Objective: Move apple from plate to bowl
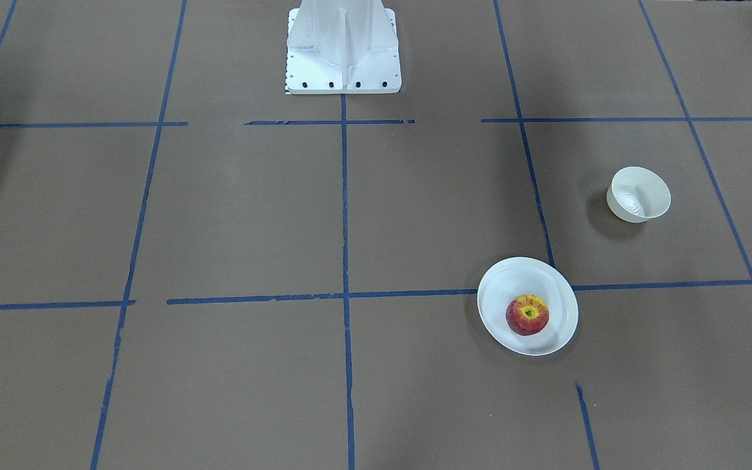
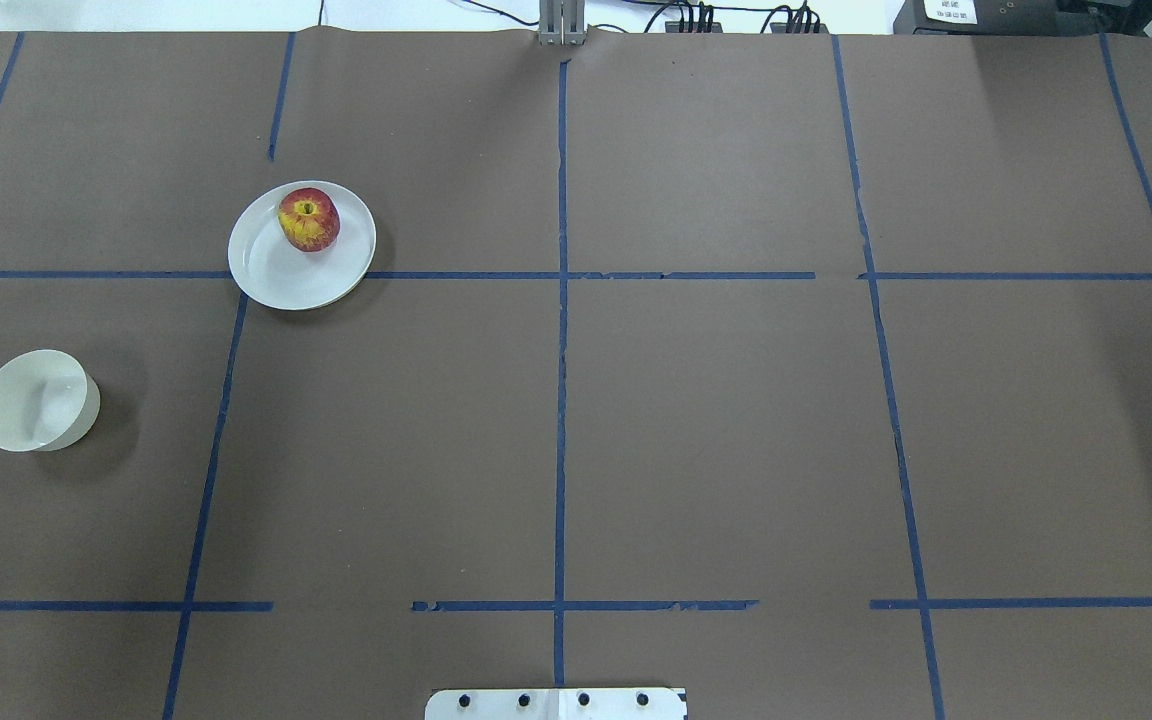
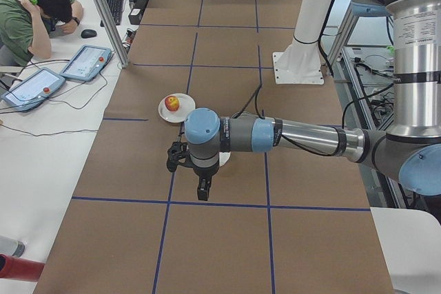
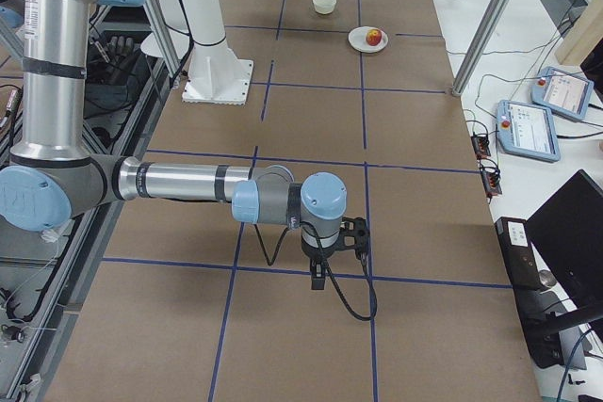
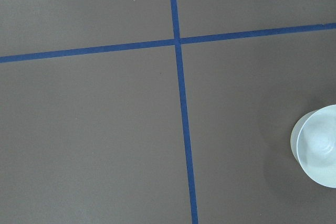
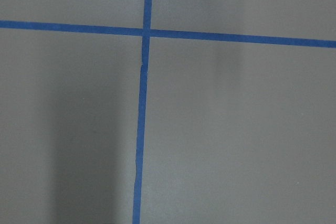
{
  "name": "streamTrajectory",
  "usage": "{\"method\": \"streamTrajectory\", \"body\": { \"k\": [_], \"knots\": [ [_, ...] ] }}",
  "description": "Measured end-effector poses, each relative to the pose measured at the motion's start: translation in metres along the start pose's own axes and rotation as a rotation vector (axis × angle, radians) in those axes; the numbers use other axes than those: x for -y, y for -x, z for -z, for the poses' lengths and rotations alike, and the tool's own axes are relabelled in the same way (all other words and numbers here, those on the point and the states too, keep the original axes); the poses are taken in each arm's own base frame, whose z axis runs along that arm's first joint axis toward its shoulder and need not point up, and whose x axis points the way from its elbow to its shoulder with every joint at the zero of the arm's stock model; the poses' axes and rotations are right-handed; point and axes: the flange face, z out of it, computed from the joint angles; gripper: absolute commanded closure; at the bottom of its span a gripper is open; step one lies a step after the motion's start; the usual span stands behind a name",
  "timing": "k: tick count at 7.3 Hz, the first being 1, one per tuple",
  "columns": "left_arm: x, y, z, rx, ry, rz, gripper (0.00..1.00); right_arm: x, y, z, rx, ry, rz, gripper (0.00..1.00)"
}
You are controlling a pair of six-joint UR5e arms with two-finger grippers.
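Apple [image 1: 527,314] on plate [image 1: 560,303], jaws unreadable.

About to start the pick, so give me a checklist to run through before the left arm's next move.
1. The apple sits on the plate: ok.
2. The bowl is empty: ok.
3. The left pincer is above the apple: not ok; its wrist view shows the bowl, no apple.
4. The left pincer is open: cannot tell.
5. The right pincer is far from both dishes: ok.
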Motion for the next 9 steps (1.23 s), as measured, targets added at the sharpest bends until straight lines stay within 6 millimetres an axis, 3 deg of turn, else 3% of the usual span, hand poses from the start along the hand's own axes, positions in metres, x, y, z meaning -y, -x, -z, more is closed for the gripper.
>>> {"method": "streamTrajectory", "body": {
  "k": [6,8,9],
  "knots": [
    [0.011,-0.004,0.003,0.007,-0.07,-0.067,0.0,0.0,0.0,0.0,0.0,0.0,0.0,0.0],
    [0.041,-0.032,0.012,0.01,-0.137,-0.089,0.0,0.0,0.0,0.0,0.0,0.0,0.0,0.0],
    [0.072,-0.063,0.014,0.0,-0.149,-0.081,0.0,0.0,0.0,0.0,0.0,0.0,0.0,0.0]
  ]
}}
